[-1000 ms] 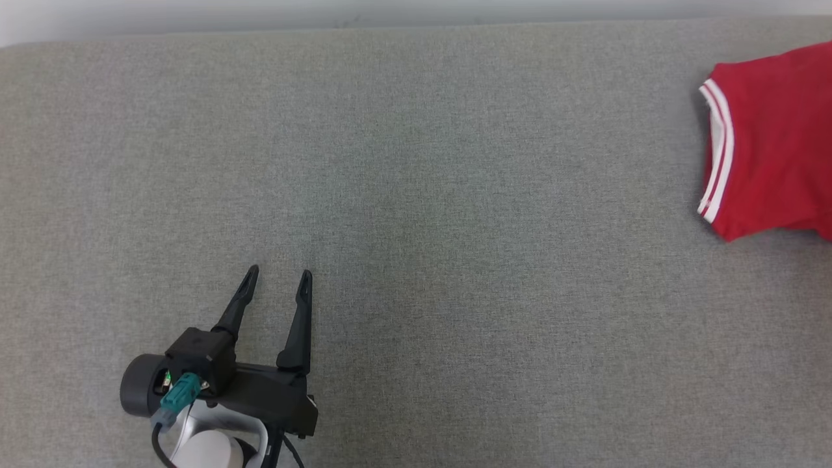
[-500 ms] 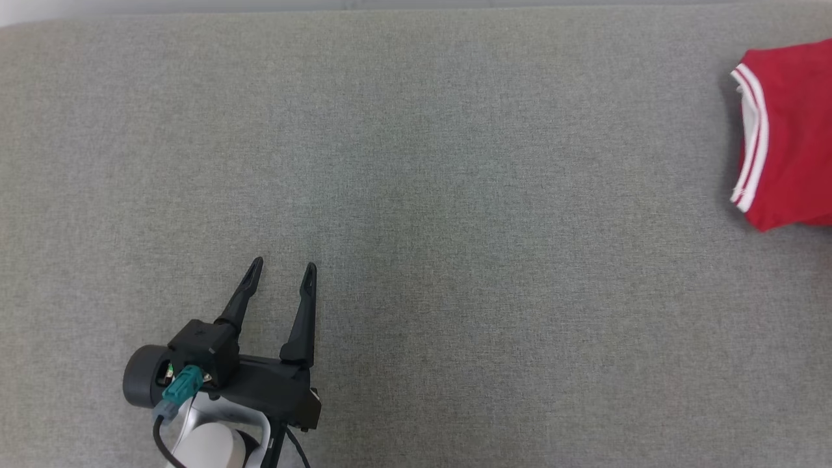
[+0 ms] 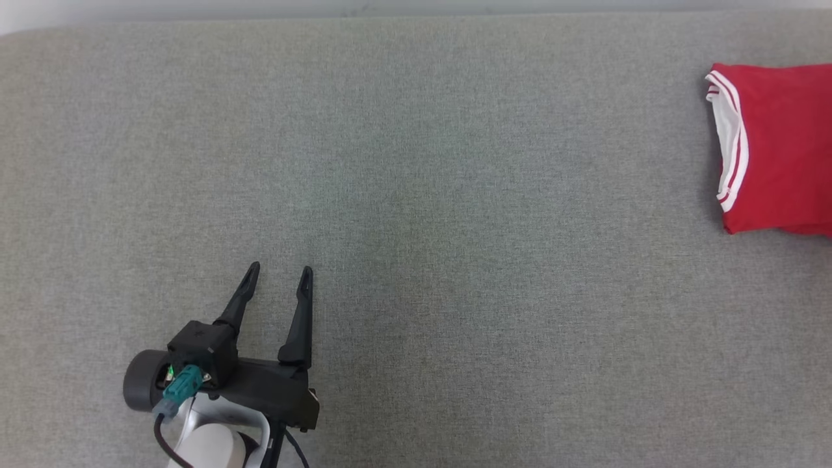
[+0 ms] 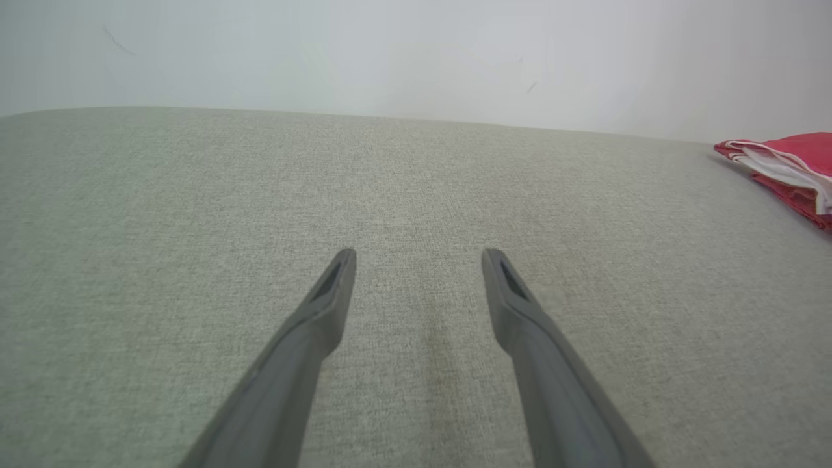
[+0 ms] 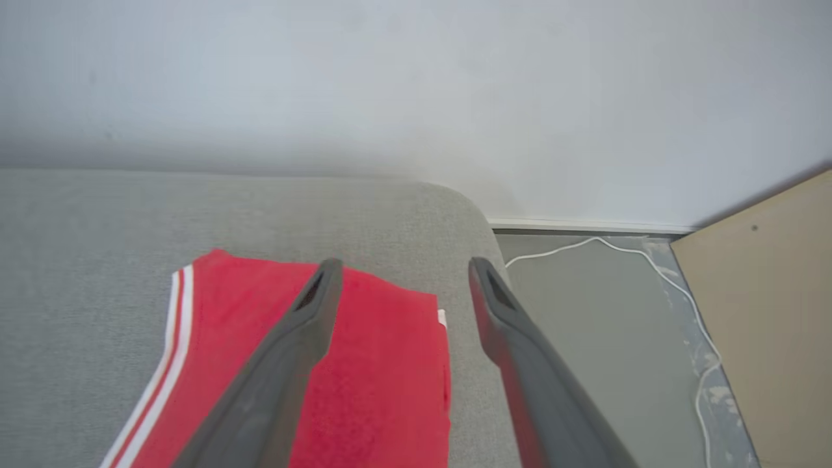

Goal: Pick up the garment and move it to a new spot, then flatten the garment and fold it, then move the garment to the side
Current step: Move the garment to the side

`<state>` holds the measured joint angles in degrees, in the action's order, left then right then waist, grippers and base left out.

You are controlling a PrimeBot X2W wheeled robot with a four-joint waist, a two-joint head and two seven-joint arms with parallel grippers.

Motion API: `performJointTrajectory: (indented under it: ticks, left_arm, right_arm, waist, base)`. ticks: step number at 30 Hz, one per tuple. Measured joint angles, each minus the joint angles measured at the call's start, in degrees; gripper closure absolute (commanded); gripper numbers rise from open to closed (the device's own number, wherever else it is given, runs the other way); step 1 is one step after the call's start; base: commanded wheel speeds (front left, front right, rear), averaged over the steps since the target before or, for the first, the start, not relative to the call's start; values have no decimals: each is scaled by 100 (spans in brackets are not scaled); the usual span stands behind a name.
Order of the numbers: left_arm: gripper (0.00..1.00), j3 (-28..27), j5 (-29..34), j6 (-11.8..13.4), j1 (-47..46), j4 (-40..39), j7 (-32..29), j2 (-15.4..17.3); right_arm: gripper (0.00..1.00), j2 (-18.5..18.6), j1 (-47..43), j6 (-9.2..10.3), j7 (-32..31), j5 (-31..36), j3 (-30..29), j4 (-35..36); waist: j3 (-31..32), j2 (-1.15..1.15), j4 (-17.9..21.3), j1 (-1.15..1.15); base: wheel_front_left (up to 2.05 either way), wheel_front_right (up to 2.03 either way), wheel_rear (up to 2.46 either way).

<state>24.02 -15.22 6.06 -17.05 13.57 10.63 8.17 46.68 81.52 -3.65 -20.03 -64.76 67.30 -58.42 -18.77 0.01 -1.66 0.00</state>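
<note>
light: bright, even, diffuse | shadows: faint, a thin dark band beside the red garment [image 3: 780, 149] on the grey cushion [image 3: 416, 195] | focus: head view crisp, weave legible; wrist views softer, fingers [image 4: 289, 383] blurred toward the bottom edge | distortion: cushion's far edge bows in left wrist view

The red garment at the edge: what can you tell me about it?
The red garment looks like soft knit cloth, folded into a flat, layered oblong, with white stripes along one edge and a white inner layer peeking out there. It lies near the rounded end of the grey fabric surface, resting on it. The right gripper hangs over it, fingers apart, gripping nothing.
</note>
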Motion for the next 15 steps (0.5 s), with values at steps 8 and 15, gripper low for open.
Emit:
performJointTrajectory:
  ticks: [8,15]
  left_arm:
    - [0,-124,-135,-1,6,189,108,-82]
    - [0,-314,-187,4,248,230,202,14]
  right_arm:
    - [0,-504,-795,-238,1340,-738,-598,428]
    - [0,-791,-1664,-250,2532,-995,-811,868]
  waist:
    - [323,-1,17,0]
    - [699,-1,55,-1]
  base:
    - [0,0,0]
    - [0,0,0]
